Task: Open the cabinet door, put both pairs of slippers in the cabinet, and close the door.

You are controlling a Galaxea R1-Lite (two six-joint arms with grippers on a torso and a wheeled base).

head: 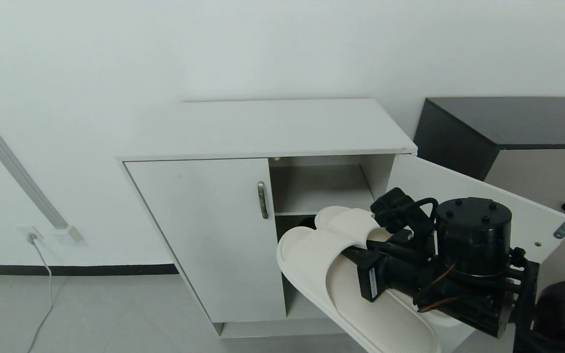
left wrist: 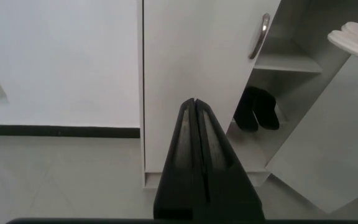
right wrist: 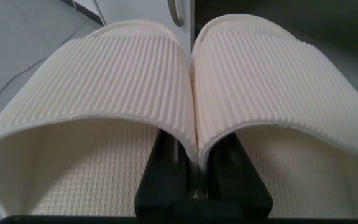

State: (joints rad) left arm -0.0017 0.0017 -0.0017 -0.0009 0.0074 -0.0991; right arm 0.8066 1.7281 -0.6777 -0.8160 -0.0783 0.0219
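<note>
The right gripper (right wrist: 194,177) has its fingers clamped on the cream ribbed slippers (head: 341,267) before the open white wooden cabinet (head: 272,127). Next they should go inside. The left gripper (left wrist: 195,107) has its fingers pressed together, empty.

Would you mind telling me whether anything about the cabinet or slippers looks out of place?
Nothing stands out. The right door of the cabinet is open, the black slippers sit side by side in the lower compartment, and the right gripper holds the white slippers neatly together before the opening.

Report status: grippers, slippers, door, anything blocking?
Left gripper shut, empty. Right gripper shut on white slippers, before the cabinet opening. Black slippers in lower compartment. Right door open, path looks clear.
</note>
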